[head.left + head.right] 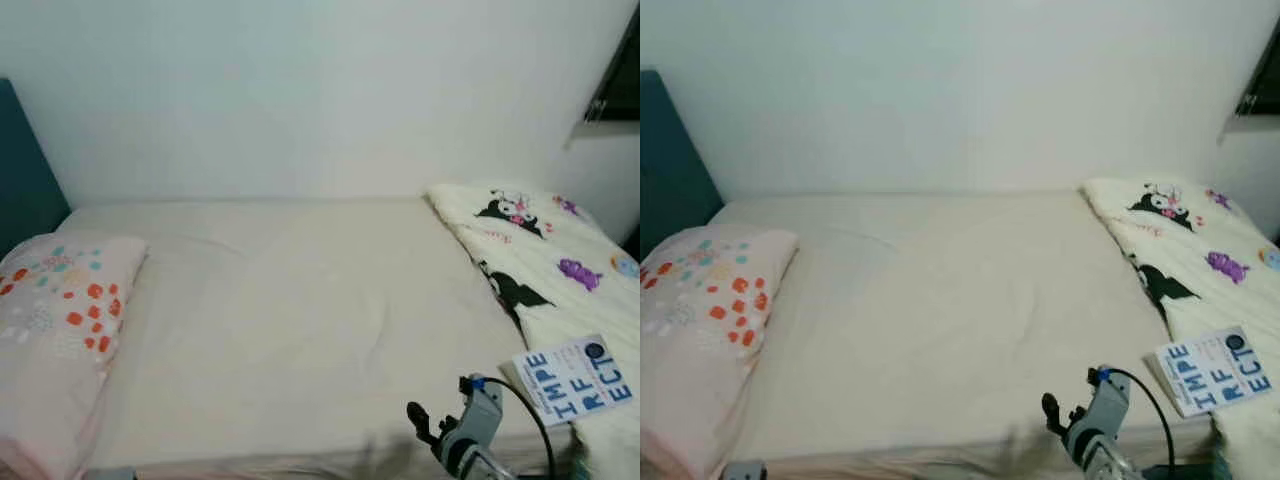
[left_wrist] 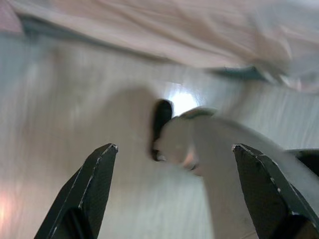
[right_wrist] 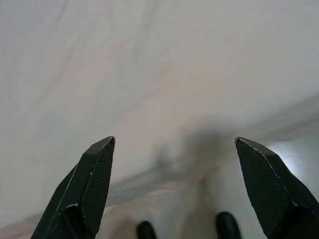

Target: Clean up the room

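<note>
A bed with a cream sheet (image 1: 300,300) lies in front of me. At its right side lies a folded cream blanket (image 1: 560,250) printed with cartoon figures. A white book (image 1: 575,378) with blue letters rests on the blanket near the bed's front edge. My right arm (image 1: 468,425) reaches up at the front edge, just left of the book. My right gripper (image 3: 174,142) is open over the sheet's edge, with nothing between its fingers. My left gripper (image 2: 174,147) hangs open above the pale floor, also holding nothing.
A pink pillow (image 1: 60,310) with orange and teal dots lies at the bed's left end, against a teal headboard (image 1: 20,170). A white wall runs behind the bed. A dark frame (image 1: 615,90) shows at the upper right. A blurred pale shape (image 2: 199,144) lies under the left gripper.
</note>
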